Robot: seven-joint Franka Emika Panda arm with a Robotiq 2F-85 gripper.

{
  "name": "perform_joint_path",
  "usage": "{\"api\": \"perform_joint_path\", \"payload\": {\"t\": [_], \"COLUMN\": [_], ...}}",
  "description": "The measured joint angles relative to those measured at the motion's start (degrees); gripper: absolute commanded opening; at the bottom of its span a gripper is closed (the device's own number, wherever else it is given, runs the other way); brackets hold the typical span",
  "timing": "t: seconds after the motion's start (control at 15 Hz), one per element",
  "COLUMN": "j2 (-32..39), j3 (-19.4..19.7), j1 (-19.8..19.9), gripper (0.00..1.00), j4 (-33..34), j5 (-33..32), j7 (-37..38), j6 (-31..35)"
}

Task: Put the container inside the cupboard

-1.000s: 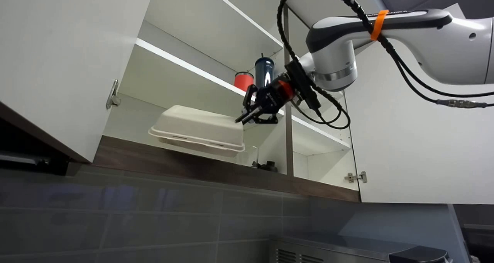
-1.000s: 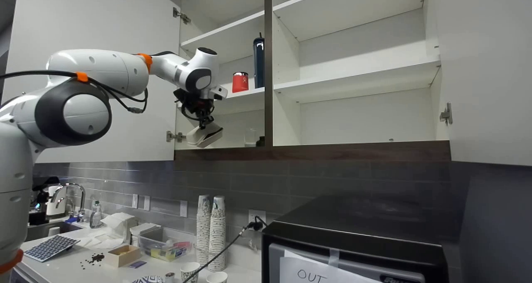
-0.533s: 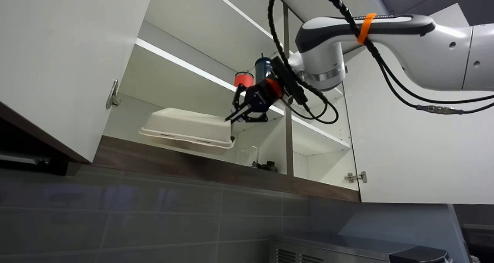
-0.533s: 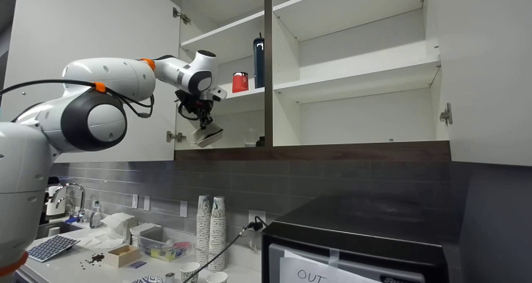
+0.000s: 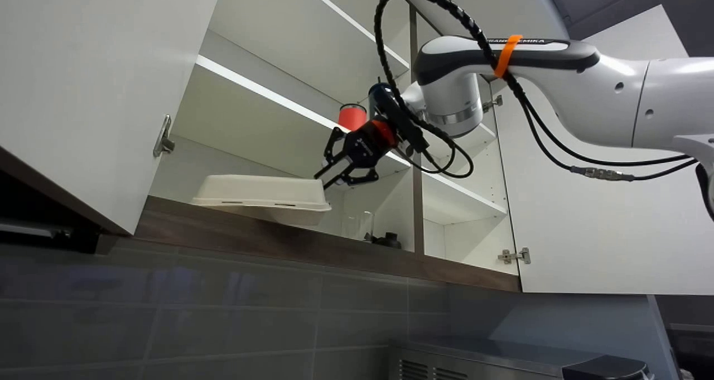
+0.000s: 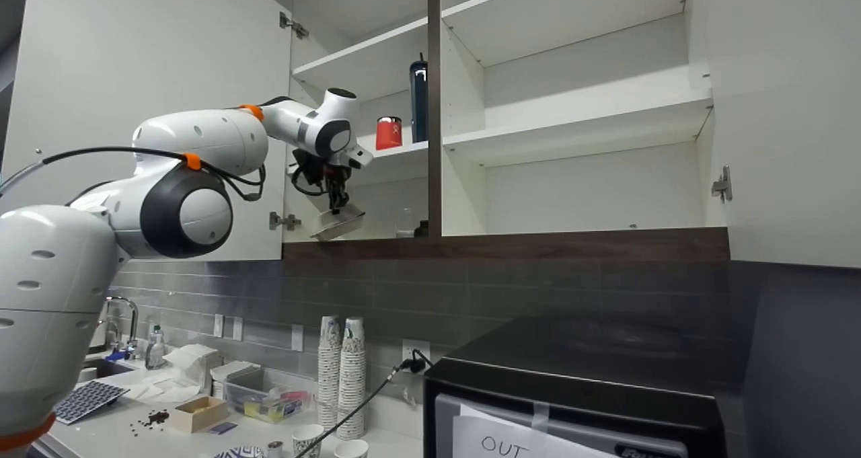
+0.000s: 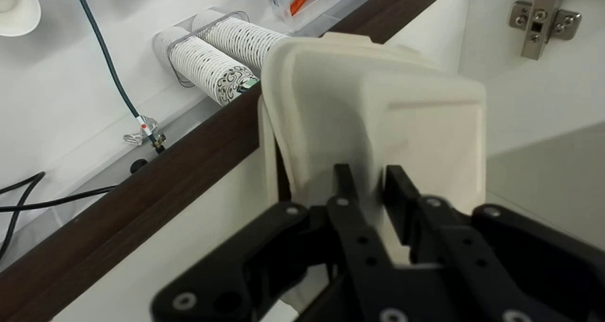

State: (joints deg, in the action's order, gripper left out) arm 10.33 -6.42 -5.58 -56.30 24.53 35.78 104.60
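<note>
Although it is at the cupboard (image 6: 572, 88), container (image 5: 259, 191) not yet released

Container left of centre in an exterior view, under the lower shelf (image 5: 268, 118), tilted, overlapping the dark sill (image 7: 179, 175); whether it touches down cannot be told. The gripper (image 7: 368, 170) pinches it, fingers (image 7: 345, 182) slightly apart with a ridge of the container between. Judged well along: lifting to height looks done; levelling, pushing back, letting go and backing out look left. Writing: "OUT" on a paper sign (image 6: 525, 441), bottom of the frame; "EMIKA" along the arm (image 5: 585, 90), upper right. Mark on the red cup (image 6: 389, 135) too small to read.
</note>
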Motion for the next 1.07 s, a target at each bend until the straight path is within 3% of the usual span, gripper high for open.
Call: {"api": "perform_joint_path", "payload": {"t": [0.4, 0.8, 1.07], "j2": [4.2, 4.6, 3.2], "j3": [0.0, 0.1, 0.3], "j1": [-0.4, -0.5, -0.4], "gripper": [0.99, 1.0, 1.0], "j4": [5.7, 8.7, 8.9], "j5": [-1.2, -4.8, -6.2], "j7": [2.5, 1.0, -4.1], "j6": [-0.5, -0.4, -0.4]}}
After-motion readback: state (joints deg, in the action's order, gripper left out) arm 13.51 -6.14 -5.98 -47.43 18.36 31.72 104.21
